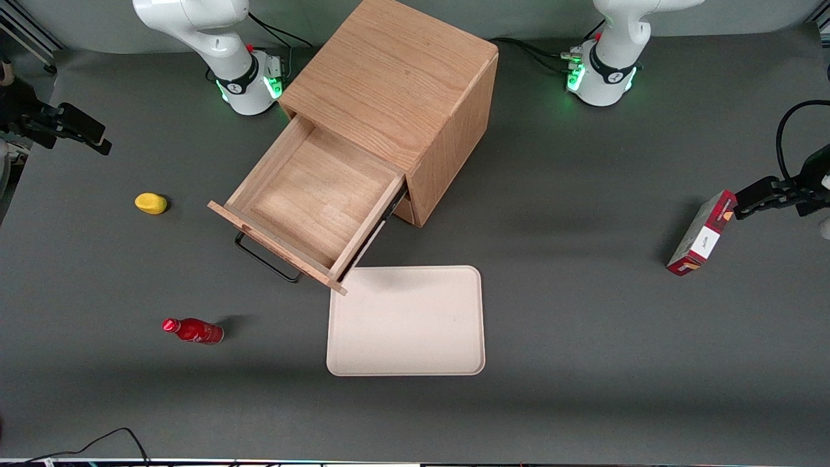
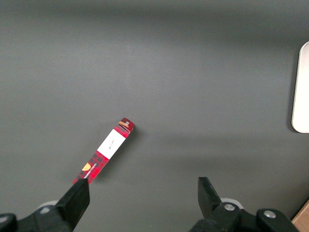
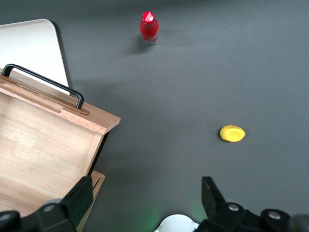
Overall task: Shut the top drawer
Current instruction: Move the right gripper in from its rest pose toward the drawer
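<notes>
The light oak cabinet (image 1: pixel 395 78) stands at the middle of the table. Its top drawer (image 1: pixel 311 194) is pulled far out and is empty. Its flat front carries a thin black bar handle (image 1: pixel 266 259) and faces the front camera at an angle. The drawer (image 3: pixel 43 145) and its handle (image 3: pixel 43 82) also show in the right wrist view. My right gripper (image 1: pixel 91 133) hangs above the table toward the working arm's end, well apart from the drawer. Its fingers (image 3: pixel 79 198) stand wide apart with nothing between them; the gripper (image 3: pixel 145 200) is open.
A cream tray (image 1: pixel 406 321) lies just in front of the drawer front. A yellow object (image 1: pixel 150 203) and a red bottle (image 1: pixel 193 331) lie toward the working arm's end. A red box (image 1: pixel 703 233) stands toward the parked arm's end.
</notes>
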Controlling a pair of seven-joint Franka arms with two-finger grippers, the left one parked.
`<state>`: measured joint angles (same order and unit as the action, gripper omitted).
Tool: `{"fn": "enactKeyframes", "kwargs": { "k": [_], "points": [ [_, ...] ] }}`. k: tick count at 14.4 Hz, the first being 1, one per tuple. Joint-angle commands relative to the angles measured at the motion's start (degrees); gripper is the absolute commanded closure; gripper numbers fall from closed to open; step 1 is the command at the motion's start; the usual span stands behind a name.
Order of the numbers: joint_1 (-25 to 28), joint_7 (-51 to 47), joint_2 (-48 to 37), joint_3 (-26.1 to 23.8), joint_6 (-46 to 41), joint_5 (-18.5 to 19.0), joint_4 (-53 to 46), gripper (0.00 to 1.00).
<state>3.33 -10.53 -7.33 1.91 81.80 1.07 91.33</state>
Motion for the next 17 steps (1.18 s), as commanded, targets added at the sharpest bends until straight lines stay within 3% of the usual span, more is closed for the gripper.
{"fn": "enactKeyframes", "kwargs": {
  "k": [1,7,11,17],
  "points": [
    [0.5,0.3,0.4,0.7,-1.2,-0.3,-1.0,0.0],
    [0.8,0.6,0.8,0.6,-1.0,-0.1,-1.6,0.0],
    [1.1,0.5,8.2,-0.5,-1.3,-0.5,-11.8,0.0],
    [1.5,0.4,20.2,-9.5,-3.6,-0.7,-27.8,0.0]
  ]
}}
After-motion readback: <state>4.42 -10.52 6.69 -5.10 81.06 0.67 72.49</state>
